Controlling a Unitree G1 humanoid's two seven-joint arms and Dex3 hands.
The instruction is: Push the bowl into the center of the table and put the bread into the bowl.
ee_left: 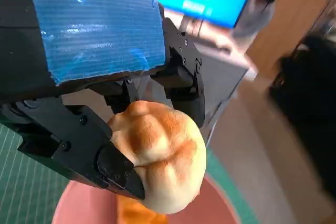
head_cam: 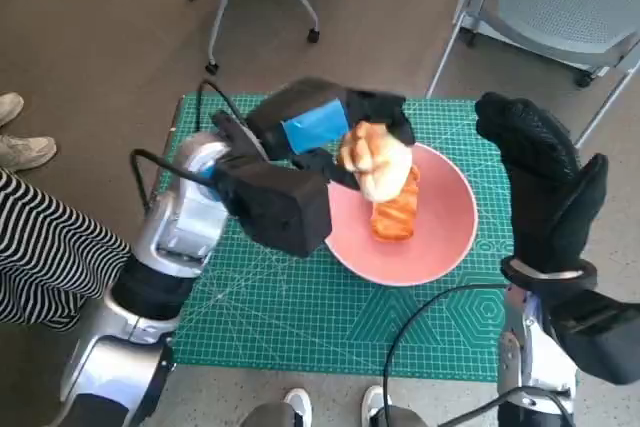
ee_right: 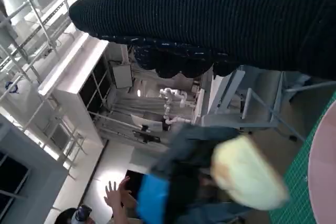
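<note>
A green cutting mat (head_cam: 300,317) covers the surface, and a brown floor with chair legs is seen past its far edge. Nearest the robot, the right robot hand (head_cam: 540,187) is raised over the right edge of the surface, gloved, with nothing in it and its fingers loosely extended. The pink bowl (head_cam: 445,237) is seen toward the middle of the surface, a little right of centre, and an orange-brown piece of bread (head_cam: 395,215) already lies in it. Directly above the bowl's far-left part, a pale round bun (head_cam: 375,162) is gripped between the black fingers (ee_left: 100,156) of the left robot hand (head_cam: 320,132), which reaches in from the left edge. The bun is judged to lie straight over the bowl, so the coming move is judged to turn on a short descent and release by the left robot hand, clearly the nearer one. The bun is roughly round, with no marked long axis.
</note>
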